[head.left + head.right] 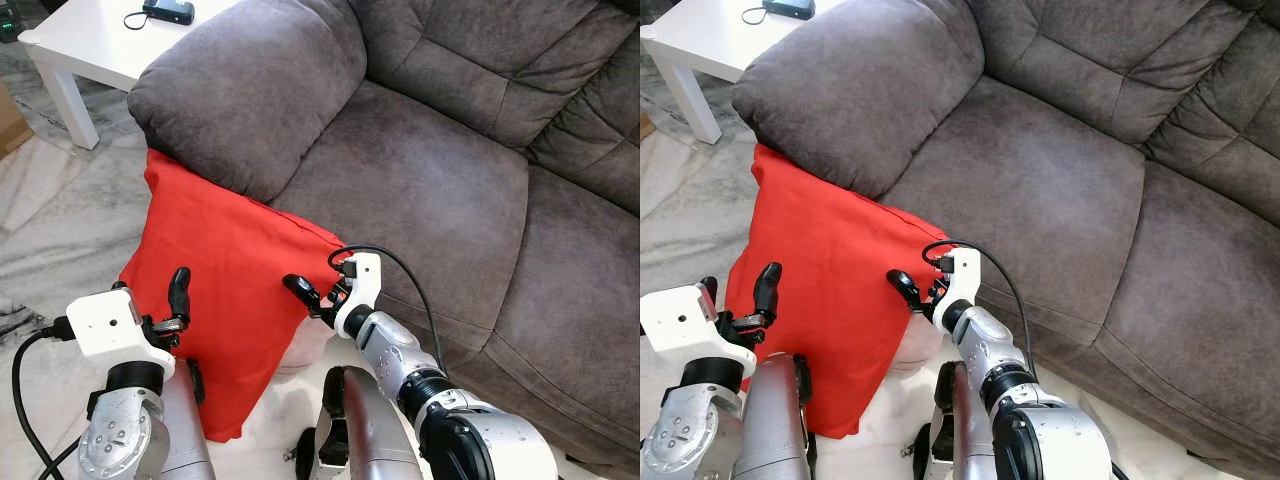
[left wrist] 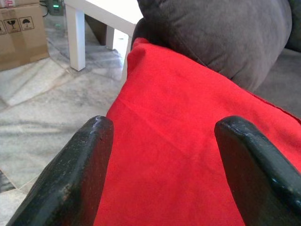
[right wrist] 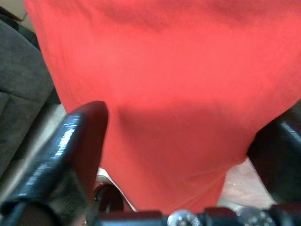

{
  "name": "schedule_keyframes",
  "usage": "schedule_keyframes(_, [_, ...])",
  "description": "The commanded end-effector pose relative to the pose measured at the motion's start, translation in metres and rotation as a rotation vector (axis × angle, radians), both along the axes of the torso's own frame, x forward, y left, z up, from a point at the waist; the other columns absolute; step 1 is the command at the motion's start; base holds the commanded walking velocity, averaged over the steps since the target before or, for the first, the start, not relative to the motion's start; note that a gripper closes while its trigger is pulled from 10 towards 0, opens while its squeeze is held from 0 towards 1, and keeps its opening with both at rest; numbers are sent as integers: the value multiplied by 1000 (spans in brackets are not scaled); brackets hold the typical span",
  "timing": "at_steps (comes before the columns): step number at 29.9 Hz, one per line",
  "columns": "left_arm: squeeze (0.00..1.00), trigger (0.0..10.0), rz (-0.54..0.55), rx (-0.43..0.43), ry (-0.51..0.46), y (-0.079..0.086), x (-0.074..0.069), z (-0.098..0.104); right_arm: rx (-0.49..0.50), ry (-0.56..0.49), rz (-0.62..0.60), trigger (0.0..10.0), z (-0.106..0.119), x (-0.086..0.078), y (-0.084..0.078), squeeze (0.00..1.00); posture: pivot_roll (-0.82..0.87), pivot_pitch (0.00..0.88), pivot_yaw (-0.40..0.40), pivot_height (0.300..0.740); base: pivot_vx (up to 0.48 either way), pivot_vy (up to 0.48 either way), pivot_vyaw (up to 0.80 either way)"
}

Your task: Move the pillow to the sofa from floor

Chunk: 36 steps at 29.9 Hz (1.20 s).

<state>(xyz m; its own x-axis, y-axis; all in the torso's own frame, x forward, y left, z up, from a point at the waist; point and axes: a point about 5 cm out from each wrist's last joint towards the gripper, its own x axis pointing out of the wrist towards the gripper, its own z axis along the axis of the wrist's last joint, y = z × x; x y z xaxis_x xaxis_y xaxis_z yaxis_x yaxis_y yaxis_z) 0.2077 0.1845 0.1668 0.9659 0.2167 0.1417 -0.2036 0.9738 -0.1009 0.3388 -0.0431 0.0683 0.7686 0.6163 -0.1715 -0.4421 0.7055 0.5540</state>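
— What stands by the grey sofa?
— A white side table just beyond its padded armrest, grey-veined marble floor beneath, a cardboard box near that table.

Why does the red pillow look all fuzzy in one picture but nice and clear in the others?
In the right wrist view the pillow sits very close to the camera, so it blurs, and the black fingers look soft too. In the left wrist view the pillow's seam is sharp, while the near fingers are slightly soft. Both eye views are bright and crisp, with soft shade under the sofa arm.
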Motion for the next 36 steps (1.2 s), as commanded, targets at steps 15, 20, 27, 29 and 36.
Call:
schedule_keyframes(15, [0,10000,17,-8,6,-2,-6,3,23,15,88,0,-6,-12,20,0,327,336,-316,571,0,0,0])
schedule_keyframes(20, [0,10000,16,-8,13,-1,-6,2,24,14,96,0,-7,-13,20,0,325,336,-314,571,0,0,0])
schedule_keyframes(27, [0,10000,31,125,90,8,-12,-11,21,15,101,0,-8,-14,20,0,329,332,-308,571,0,0,0])
schedule_keyframes(29, [0,10000,32,145,108,12,-15,-14,21,15,104,0,-8,-14,21,0,330,333,-307,571,0,0,0])
schedule_keyframes(36, [0,10000,18,364,169,23,-23,-17,25,17,109,0,-9,-16,23,0,334,334,-296,571,0,0,0])
